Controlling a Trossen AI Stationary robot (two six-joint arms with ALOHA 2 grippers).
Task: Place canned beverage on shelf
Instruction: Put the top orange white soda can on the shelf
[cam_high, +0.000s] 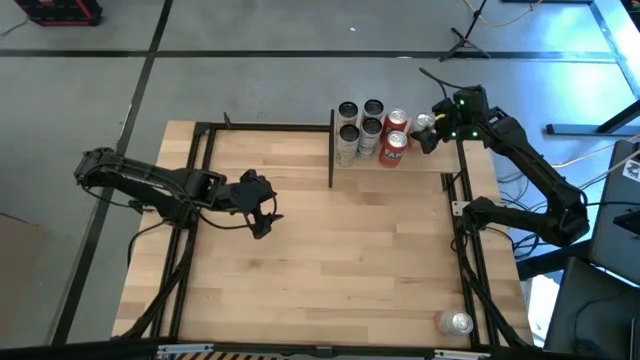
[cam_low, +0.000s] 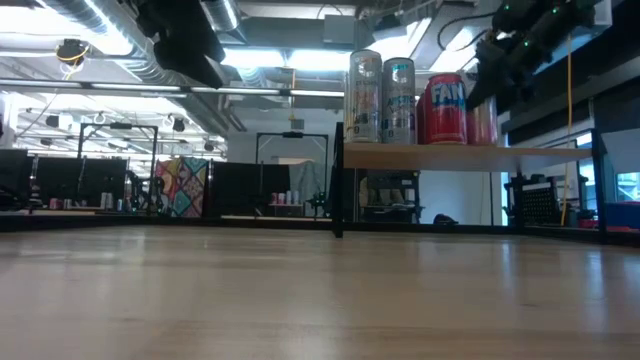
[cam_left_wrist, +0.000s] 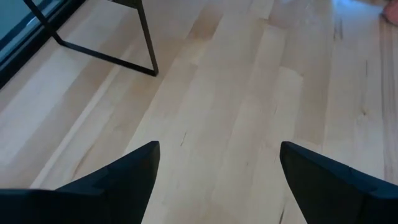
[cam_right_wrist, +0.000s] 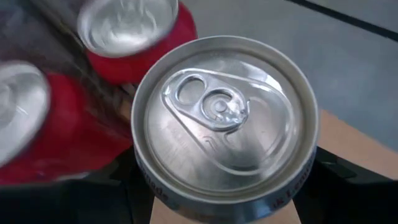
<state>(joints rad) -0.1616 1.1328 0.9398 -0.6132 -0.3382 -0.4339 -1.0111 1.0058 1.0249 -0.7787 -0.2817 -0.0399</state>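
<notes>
Looking down, the right gripper is seen clamped on a can at the shelf beside two red cans. At table height, that can is largely hidden. The left gripper is shown spread wide, empty.

White letters "FAN" readable on red can on shelf, right side. Silver cans left of it: label print too small to read.
</notes>
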